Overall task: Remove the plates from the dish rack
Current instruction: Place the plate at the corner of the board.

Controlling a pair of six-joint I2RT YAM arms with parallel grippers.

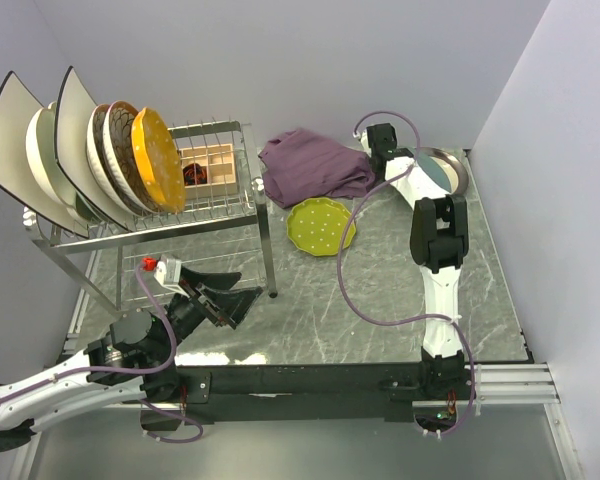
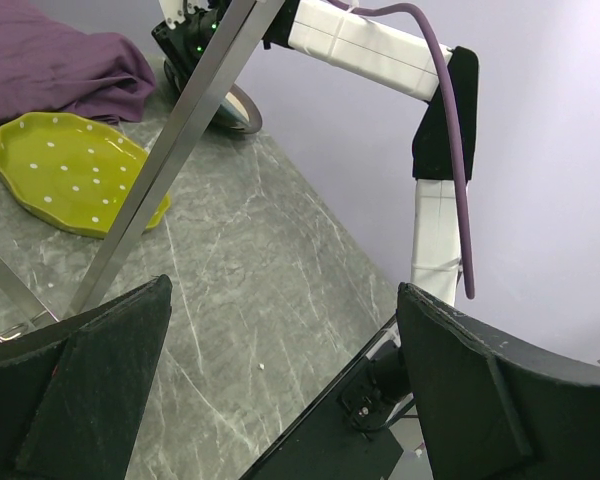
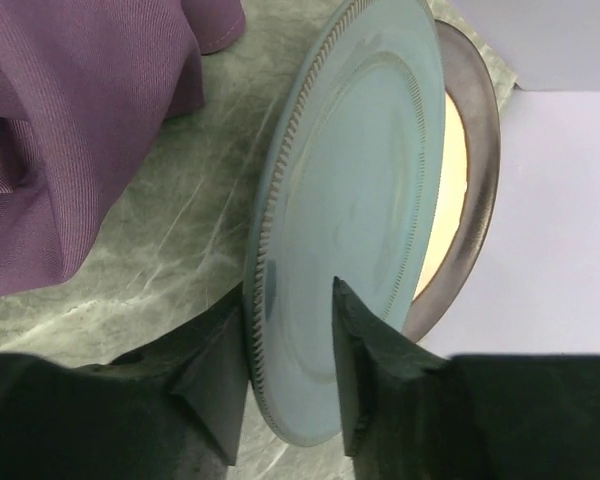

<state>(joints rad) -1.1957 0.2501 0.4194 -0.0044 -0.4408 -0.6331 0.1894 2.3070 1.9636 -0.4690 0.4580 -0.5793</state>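
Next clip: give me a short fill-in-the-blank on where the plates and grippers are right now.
1. The lime-yellow plate lies flat on the table beside the purple ____.
2. The right gripper straddles the rim of a plate coloured ____.
3. The left gripper is wide ____ and holds nothing.
4. The orange plate stands in the dish rack's ____ tier.
Missing: cloth; teal; open; upper.

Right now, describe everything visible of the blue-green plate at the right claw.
The blue-green plate is round, ceramic-looking, matte teal, with a beaded rim and a ribbed ring inside. It sits tilted over a dark-rimmed, cream-centred plate at the far right corner of the table, beside the purple cloth without touching it. The right claw straddles its near rim, fingers apart and seemingly loose; its underside is hidden.
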